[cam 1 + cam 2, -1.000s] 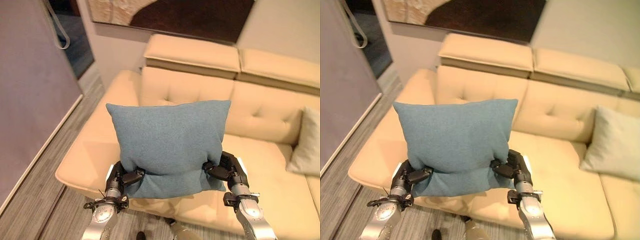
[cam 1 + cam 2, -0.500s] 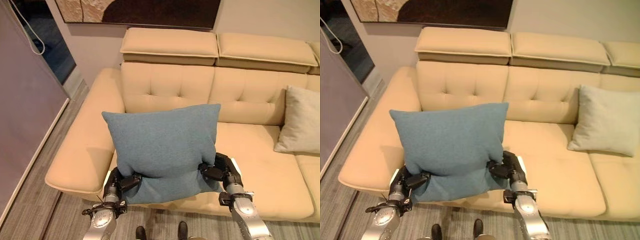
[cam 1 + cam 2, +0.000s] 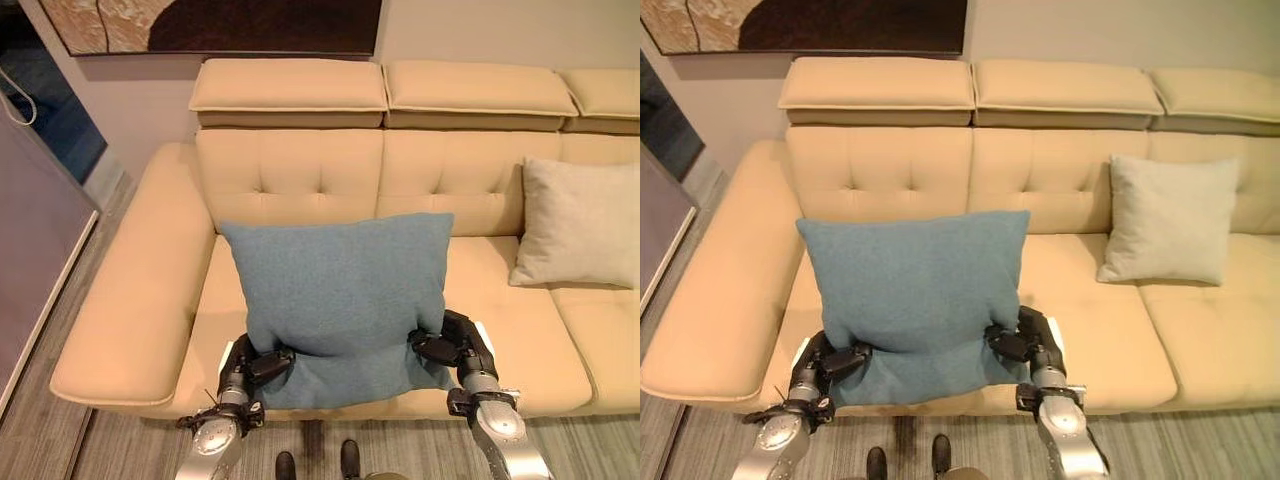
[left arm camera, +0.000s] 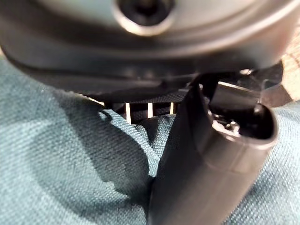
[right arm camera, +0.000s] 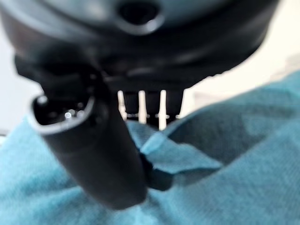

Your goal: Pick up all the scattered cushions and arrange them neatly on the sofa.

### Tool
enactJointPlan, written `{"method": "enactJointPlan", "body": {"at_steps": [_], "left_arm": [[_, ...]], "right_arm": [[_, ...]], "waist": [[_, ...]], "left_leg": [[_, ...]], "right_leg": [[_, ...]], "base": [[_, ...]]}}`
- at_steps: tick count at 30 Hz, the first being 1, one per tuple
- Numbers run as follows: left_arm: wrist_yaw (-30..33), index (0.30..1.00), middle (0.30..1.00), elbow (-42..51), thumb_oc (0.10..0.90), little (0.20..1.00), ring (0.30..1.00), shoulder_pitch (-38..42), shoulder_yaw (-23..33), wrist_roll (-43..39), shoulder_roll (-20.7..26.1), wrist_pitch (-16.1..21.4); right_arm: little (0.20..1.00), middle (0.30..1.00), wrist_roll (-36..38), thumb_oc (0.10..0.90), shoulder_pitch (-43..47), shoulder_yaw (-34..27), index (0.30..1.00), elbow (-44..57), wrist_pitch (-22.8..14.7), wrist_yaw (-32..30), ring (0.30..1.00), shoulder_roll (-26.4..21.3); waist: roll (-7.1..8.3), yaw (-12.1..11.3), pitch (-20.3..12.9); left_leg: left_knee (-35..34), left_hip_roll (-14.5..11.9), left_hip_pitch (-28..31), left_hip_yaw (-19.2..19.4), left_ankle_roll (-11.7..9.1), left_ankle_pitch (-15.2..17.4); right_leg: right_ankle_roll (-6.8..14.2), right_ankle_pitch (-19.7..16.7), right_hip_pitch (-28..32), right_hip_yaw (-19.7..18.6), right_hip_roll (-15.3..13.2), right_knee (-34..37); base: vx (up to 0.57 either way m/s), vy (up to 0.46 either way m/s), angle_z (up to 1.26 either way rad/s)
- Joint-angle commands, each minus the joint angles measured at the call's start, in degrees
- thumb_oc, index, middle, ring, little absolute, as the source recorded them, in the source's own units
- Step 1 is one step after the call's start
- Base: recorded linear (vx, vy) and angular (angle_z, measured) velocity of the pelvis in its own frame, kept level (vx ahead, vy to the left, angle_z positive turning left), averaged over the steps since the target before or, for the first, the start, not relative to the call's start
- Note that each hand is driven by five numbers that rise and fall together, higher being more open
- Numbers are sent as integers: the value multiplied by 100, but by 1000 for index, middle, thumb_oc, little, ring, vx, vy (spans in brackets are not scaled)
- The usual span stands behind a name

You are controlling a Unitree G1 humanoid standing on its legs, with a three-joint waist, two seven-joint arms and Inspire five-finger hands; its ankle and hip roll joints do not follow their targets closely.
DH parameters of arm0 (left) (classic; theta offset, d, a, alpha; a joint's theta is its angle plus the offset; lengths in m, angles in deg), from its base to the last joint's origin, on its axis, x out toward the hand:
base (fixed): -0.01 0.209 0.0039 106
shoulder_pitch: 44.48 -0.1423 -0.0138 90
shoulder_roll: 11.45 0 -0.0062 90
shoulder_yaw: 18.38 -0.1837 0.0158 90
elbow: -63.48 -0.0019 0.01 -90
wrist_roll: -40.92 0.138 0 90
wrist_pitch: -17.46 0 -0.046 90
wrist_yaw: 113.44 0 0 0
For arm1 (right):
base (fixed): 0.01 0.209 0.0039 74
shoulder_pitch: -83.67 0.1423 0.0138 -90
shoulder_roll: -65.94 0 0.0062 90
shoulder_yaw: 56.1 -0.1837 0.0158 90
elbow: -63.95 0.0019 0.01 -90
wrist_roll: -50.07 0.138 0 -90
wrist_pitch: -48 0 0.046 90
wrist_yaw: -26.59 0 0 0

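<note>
A blue cushion (image 3: 340, 290) is held upright in front of the cream sofa (image 3: 300, 170), over the left seat. My left hand (image 3: 250, 367) pinches its lower left edge and my right hand (image 3: 455, 348) pinches its lower right edge. In the left wrist view the thumb (image 4: 201, 159) presses into blue cloth (image 4: 56, 164); in the right wrist view the thumb (image 5: 93, 150) does the same on the cloth (image 5: 225, 154). A pale grey cushion (image 3: 575, 225) leans against the backrest over the middle seat.
The sofa's wide left armrest (image 3: 125, 300) lies left of the blue cushion. A dark framed picture (image 3: 220, 25) hangs on the wall behind. Grey wood flooring (image 3: 120, 450) runs along the sofa's front. A purple-grey panel (image 3: 30, 210) stands at the far left.
The camera has swung right, so the sofa and pale cushion sit further left in view. The blue cushion stays gripped in both hands, now over the left seat.
</note>
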State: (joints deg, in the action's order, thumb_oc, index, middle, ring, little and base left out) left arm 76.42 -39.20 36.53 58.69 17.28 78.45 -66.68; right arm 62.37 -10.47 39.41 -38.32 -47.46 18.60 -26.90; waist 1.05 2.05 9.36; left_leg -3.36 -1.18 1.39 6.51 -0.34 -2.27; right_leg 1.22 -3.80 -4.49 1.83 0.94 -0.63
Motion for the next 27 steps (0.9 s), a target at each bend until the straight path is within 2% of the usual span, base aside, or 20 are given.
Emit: {"method": "enactJointPlan", "body": {"at_steps": [1,2,5,6,7,9,10,12,13,14,15,16,17,20,24,27], "left_arm": [[44,300,300,799,400,300,300,548,396,-150,149,725],[44,300,300,799,400,300,300,549,396,-150,150,726],[38,300,300,810,400,300,300,537,402,-158,176,733],[38,300,300,810,400,300,300,537,401,-158,175,733],[50,300,300,826,400,300,300,549,413,-208,181,752],[23,300,300,815,400,300,300,560,386,-221,168,761],[24,300,300,818,400,300,300,523,383,-210,125,766],[51,300,300,821,400,300,300,524,376,-218,106,774],[71,300,300,832,400,300,300,562,323,-258,70,768],[71,300,300,832,400,300,300,562,323,-258,70,768],[61,300,300,818,400,300,300,614,278,-269,49,763],[72,300,300,810,400,300,300,730,179,-304,11,794],[95,300,300,802,400,300,300,790,137,-315,-2,800],[106,300,300,825,400,300,300,840,111,-328,-40,801],[86,300,300,838,400,300,300,806,100,-294,-42,755],[107,300,300,827,400,300,300,794,117,-201,-1,681]], "right_arm": [[300,300,-44,400,502,-89,300,643,-659,19,300,177],[300,300,-44,400,501,-89,300,644,-658,19,300,177],[300,300,-93,400,559,-76,300,634,-633,7,300,188],[300,300,-94,400,559,-76,300,634,-632,6,300,187],[300,300,-130,400,591,-65,300,660,-632,-9,300,166],[300,300,-151,400,590,-82,300,675,-600,8,300,169],[300,300,-193,400,570,-74,300,661,-602,1,300,137],[300,300,-206,400,570,-73,300,679,-621,-23,300,99],[300,300,-228,400,501,-112,300,735,-600,-48,300,43],[300,300,-228,400,501,-112,300,735,-599,-48,300,43],[300,300,-218,400,461,-163,300,780,-618,-67,300,22],[300,300,-217,400,418,-229,300,830,-650,-159,300,-54],[300,300,-212,400,415,-250,300,848,-662,-197,300,-98],[300,300,-191,400,418,-248,300,886,-629,-210,300,-197],[300,300,-169,400,393,-267,300,885,-619,-200,300,-214],[300,300,-144,400,409,-251,300,879,-607,-211,300,-224]], "waist": [[173,-121,-314],[174,-120,-311],[88,-207,-328],[83,-207,-321],[48,-251,-307],[103,-234,-343],[188,-254,-451],[215,-262,-485],[256,-231,-498],[255,-229,-498],[278,-217,-490],[322,-167,-428],[348,-140,-388],[369,-118,-314],[369,-124,-305],[337,-188,-326]], "left_leg": [[613,201,-74,-313,127,845],[613,203,-70,-314,128,847],[586,90,24,-262,126,928],[584,86,35,-264,125,934],[590,10,74,-229,84,957],[611,35,84,-252,57,977],[621,14,136,-228,-4,989],[622,-35,170,-224,-69,983],[683,-146,127,-289,-189,947],[684,-147,126,-291,-189,948],[736,-230,77,-282,-277,903],[1055,-384,-167,-277,-420,815],[1329,-466,-338,-254,-472,723],[1756,-495,-578,-214,-454,684],[1549,-317,-730,-228,-369,725],[1081,-202,-963,-211,-347,429]], "right_leg": [[908,580,-299,339,-510,-1537],[909,583,-296,341,-512,-1539],[855,536,-254,645,-963,-1229],[855,540,-242,648,-960,-1227],[855,423,-227,828,-1206,-1027],[861,436,-74,812,-1194,-835],[887,469,91,764,-1114,-566],[877,458,174,810,-1058,-453],[828,493,269,759,-913,-323],[828,493,271,762,-912,-322],[788,527,325,811,-858,-244],[698,566,467,986,-809,-54],[647,578,537,1065,-788,24],[535,617,676,1157,-712,153],[523,688,759,1152,-664,201],[515,801,857,1107,-560,207]], "base": [[-33,-6,-65],[-21,-52,-26],[31,-110,-6],[39,-162,-26],[45,-161,-20],[70,-163,-7],[121,-204,2],[93,-232,6],[26,-161,-1],[26,-259,13],[-24,-255,25],[-41,-329,31],[-45,-232,53],[14,-165,61],[74,-41,1],[140,10,10]]}}
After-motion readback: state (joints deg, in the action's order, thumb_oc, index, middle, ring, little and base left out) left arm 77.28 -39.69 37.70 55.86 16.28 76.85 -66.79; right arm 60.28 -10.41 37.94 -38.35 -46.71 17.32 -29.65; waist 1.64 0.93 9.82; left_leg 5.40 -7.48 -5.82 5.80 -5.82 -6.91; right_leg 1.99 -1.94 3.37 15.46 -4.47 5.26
